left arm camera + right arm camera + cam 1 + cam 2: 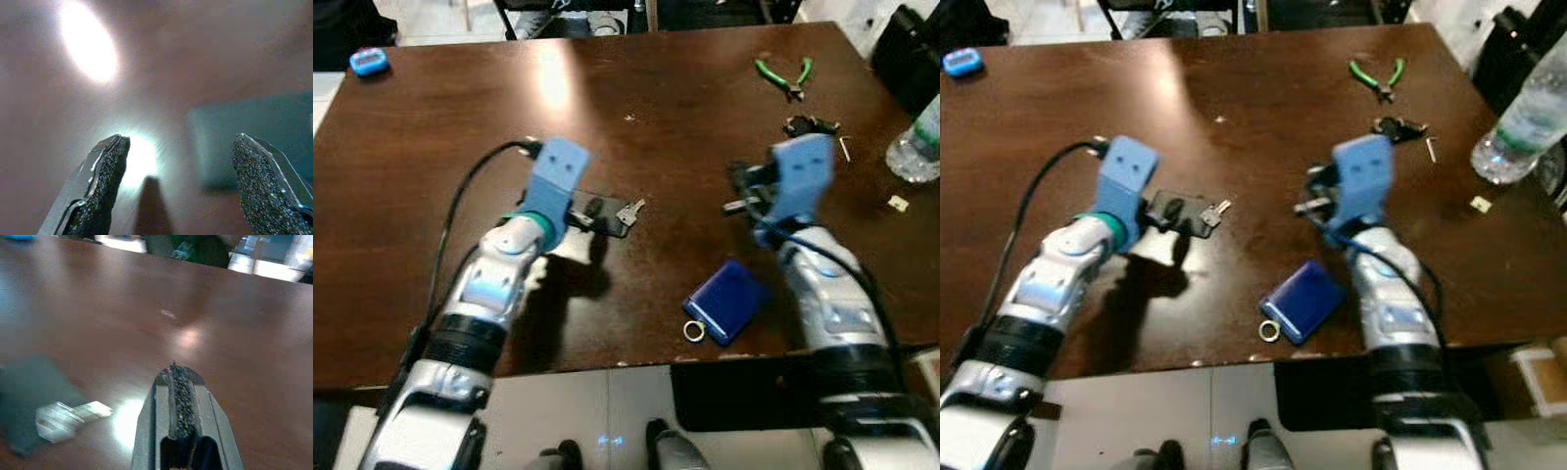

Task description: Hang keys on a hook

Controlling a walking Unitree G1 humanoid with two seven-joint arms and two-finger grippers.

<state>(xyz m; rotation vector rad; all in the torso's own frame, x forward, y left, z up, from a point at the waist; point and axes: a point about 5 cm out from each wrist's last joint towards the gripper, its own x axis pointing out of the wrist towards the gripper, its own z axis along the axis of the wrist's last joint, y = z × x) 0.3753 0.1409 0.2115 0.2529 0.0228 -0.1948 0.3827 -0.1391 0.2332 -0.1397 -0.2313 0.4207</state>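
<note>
Dark brown glossy wooden table (460,147) w/ both silver arms reaching over it from the near edge.

Left gripper (178,183): hovers low over the tabletop, left of centre. Wrist view shows its two black fingers (105,181) wide apart, nothing btwn them, glare spots on the wood below. In the head views the fingers (597,213) point right, toward the small silver key (630,210), which lies on a flat dark object on the table right at the fingertips; can't tell if they touch it. Key also shows in the right wrist view (68,417), blurred, lying on a dark shape.

Right gripper (182,401): right of centre, held above the table, pointing left across it toward the key. Wrist view shows the two pads pressed together, no gap, nothing held. Blue wrist housing (801,176) hides most of the fingers in the head views.

Other stuff on the table:
- blue rectangular pouch w/ a metal ring at its corner (724,301), near the front edge, btwn the two arms, closer to the right one
- green-handled pliers (785,76), far right
- small black object (809,124) just beyond the right wrist, can't ID it
- clear plastic water bottle (918,142) at the right edge
- small blue oval object (369,62) at the far left corner
- small pale square scrap (898,203) near the bottle
</note>
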